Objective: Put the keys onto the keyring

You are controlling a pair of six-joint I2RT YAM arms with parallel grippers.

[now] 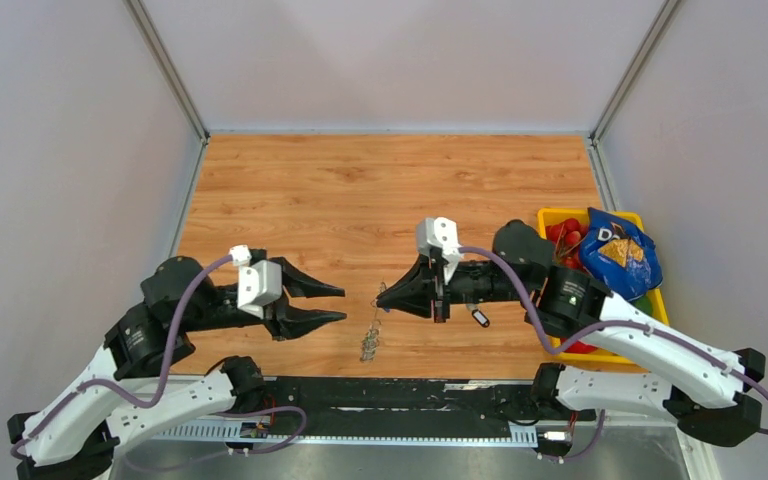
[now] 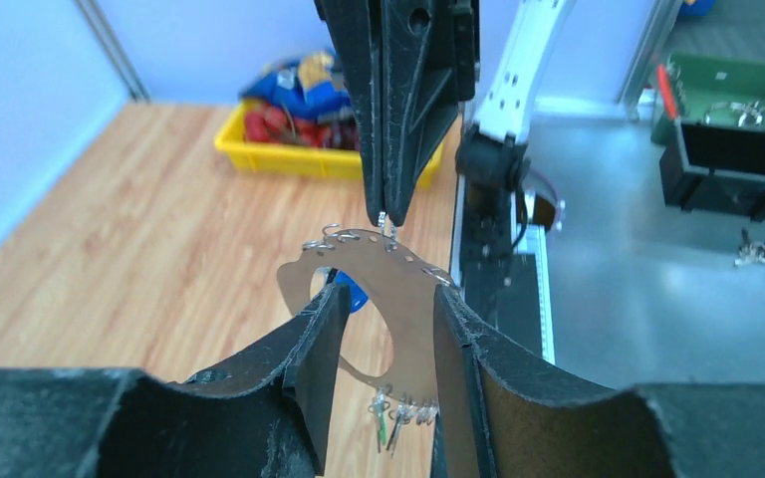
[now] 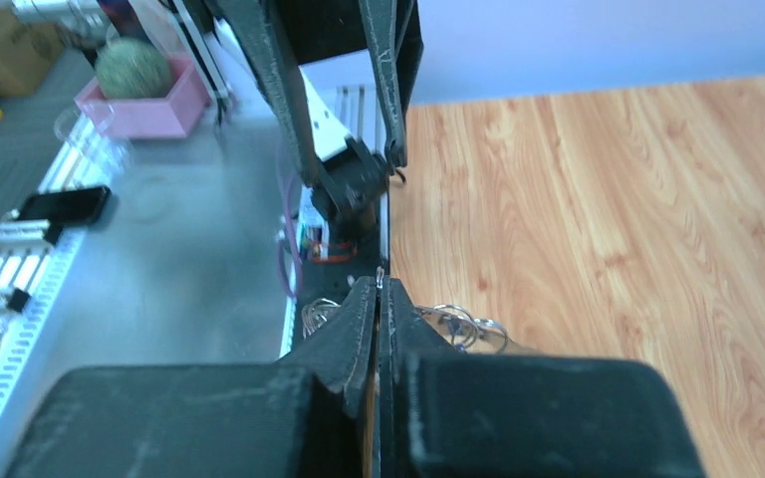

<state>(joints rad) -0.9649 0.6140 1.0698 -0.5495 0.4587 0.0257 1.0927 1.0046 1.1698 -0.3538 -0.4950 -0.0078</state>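
Note:
My right gripper (image 1: 385, 297) is shut on the top edge of the keyring (image 1: 370, 335), which hangs below it well above the table. In the left wrist view the keyring (image 2: 403, 319) is a shiny flat loop with small metal rings along its rim and a little green tag (image 2: 382, 426) at the bottom. My left gripper (image 1: 322, 304) is open, its fingertips stopping short of the loop. A blue key tag (image 2: 359, 297) shows behind the loop. A key with a black tag (image 1: 480, 317) lies on the table under the right arm.
A yellow bin (image 1: 552, 214) with snack bags and red items stands at the right edge of the wooden table. A metal shelf runs along the near edge behind the arm bases. White walls enclose the table.

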